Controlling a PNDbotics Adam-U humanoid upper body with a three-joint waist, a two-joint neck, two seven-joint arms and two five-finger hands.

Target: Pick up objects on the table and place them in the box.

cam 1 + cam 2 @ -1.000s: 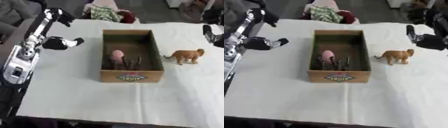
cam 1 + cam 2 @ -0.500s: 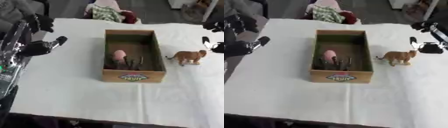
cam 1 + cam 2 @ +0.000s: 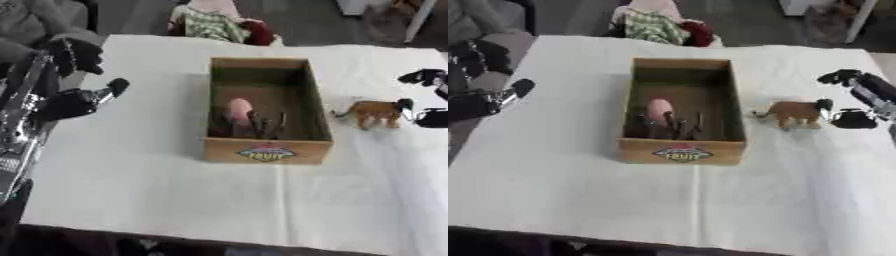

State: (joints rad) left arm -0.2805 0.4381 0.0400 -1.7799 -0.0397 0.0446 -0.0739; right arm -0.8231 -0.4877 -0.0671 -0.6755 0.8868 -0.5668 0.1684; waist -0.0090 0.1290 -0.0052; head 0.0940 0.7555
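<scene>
Box point(image 3: 681, 150) holds a pink item point(image 3: 659, 110); brown dog figure point(image 3: 795, 113) unmoved. Right robot hand point(image 3: 852, 98) now closer beside it, fingers spread, empty; left robot hand point(image 3: 74, 95) withdrawn, released.

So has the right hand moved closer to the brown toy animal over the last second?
Yes. The right hand has come down and inward toward the brown toy animal, which stands to the right of the brown cardboard box; its fingers now sit beside the animal's head.
</scene>
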